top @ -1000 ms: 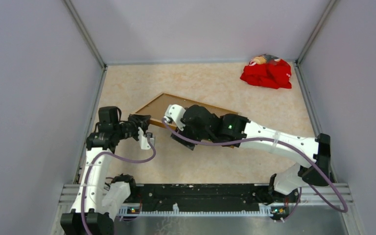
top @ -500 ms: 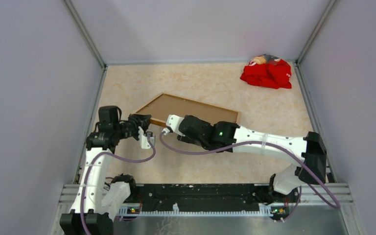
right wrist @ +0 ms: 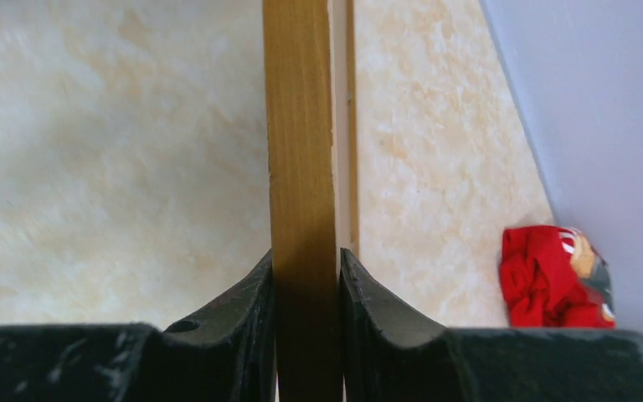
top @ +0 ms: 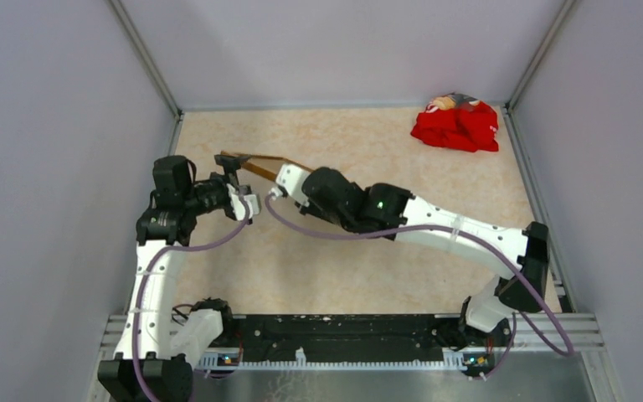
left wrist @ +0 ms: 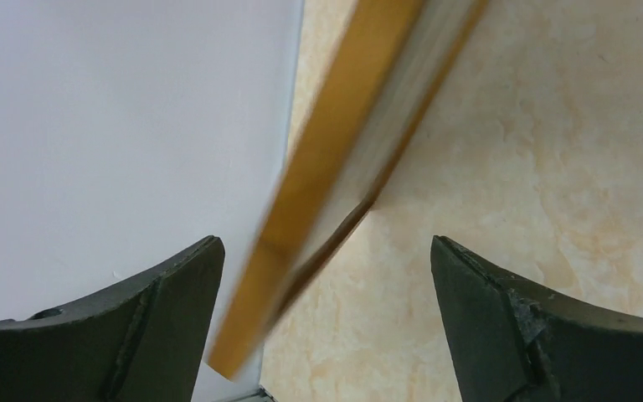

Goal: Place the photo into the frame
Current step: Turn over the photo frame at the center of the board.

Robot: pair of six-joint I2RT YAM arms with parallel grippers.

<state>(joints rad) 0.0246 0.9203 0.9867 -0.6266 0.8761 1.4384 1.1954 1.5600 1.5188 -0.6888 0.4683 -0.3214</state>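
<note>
Closest to us, the right tool [right wrist: 306, 255] is clenched on the frame [right wrist: 300, 126]. Both of its dark fingers [right wrist: 255, 293] press flat against the two faces of the wooden edge. From the right wrist view the frame runs straight away from the jaws, standing on edge rather than lying flat. We judge this grip is meant to carry the whole weight while the frame is turned or repositioned.

A thin pale strip [right wrist: 341, 126] runs along the frame's right side. We cannot tell whether it is the photo, a backing or part of the frame itself, and we see no printed picture in any view.

Just beside it, the left tool [left wrist: 325, 243] is released, its jaws spread wide. The frame's corner passes slantwise through the gap without touching either finger. We read this as the left arm letting the right take over, though the tool stays close enough to steady the corner if it swings.

From above, the frame shows only as a thin sliver raised off the surface [top: 352, 276], bridging the two tools near the left wall [top: 59, 151].

Farther off, a crumpled red cloth [top: 456, 126] lies in the far right corner, well apart from the work.
</note>
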